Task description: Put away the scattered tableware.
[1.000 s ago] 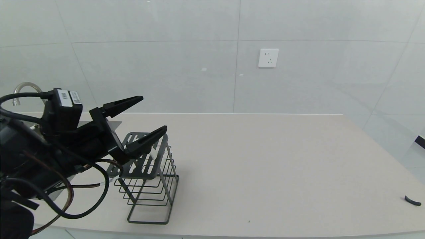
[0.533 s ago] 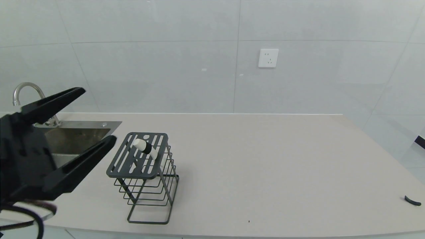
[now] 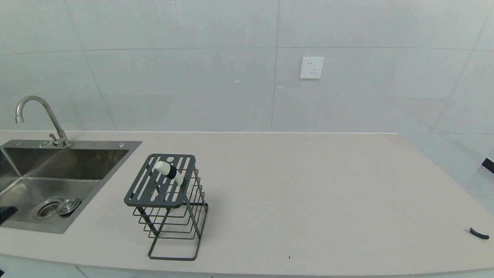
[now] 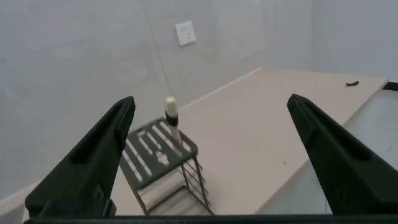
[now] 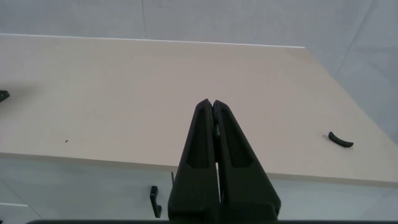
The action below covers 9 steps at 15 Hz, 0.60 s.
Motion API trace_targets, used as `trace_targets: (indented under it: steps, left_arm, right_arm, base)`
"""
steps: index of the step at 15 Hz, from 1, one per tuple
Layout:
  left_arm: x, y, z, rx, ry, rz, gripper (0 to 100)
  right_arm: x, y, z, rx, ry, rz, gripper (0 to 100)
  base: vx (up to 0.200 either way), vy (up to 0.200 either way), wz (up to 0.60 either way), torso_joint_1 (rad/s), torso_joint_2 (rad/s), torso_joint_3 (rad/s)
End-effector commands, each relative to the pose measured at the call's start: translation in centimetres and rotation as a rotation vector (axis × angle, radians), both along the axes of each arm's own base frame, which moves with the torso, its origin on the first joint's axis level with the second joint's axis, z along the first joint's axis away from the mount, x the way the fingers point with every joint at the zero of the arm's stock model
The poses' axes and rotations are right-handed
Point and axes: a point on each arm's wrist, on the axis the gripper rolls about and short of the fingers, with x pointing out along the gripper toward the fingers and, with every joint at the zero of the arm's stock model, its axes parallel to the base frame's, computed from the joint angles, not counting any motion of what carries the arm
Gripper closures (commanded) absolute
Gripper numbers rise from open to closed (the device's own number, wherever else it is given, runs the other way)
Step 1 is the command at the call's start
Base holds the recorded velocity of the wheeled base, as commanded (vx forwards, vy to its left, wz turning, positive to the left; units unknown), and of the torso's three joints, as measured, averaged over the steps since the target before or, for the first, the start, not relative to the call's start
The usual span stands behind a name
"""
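The left gripper (image 4: 210,99) has two matt black jaws. Each is a long, flat-sided wedge that broadens from a narrow, slightly rounded tip to a thick root, and a plain dark bar runs across beneath them. The right gripper (image 5: 213,102) is the same matt black. Its jaws are slim tapering blades with bevelled edges, only a thin seam between them, widening into a blocky base.

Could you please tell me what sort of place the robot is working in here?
Most likely a kitchen: a steel sink with a curved tap is set into a pale counter, a wire rack stands beside it, and the tiled wall behind carries a socket.
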Motion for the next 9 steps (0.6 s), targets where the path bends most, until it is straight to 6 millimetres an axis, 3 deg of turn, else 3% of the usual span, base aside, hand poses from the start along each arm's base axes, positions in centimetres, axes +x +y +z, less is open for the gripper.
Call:
trace_targets:
  steps: [1,4,6,9]
  left_arm:
    - [-4.1,0.3,-4.6,-0.011,-0.026,0.051,0]
    - [-3.9,0.2,-6.2,-0.038,0.107,0.168,0]
    - [-3.8,0.6,-8.0,-0.058,0.257,0.328,0]
    - [-3.6,1.2,-8.5,-0.083,0.292,0.595,0]
  right_arm:
    - [0.0,0.0,0.0,0.0,0.002,-0.001,100]
    - [0.0,0.0,0.0,0.0,0.0,0.001,100]
    - [0.0,0.0,0.0,0.001,0.0,-0.001,100]
    - [0.0,-0.1,0.0,0.009,0.002,-0.03,100]
  base:
    - [0.0,0.0,0.0,0.0,0.0,0.0]
    - [0.0,0.0,0.0,0.0,0.0,0.0]
    - [0.0,0.0,0.0,0.0,0.0,0.0]
    - [0.0,0.0,0.0,0.0,0.0,0.0]
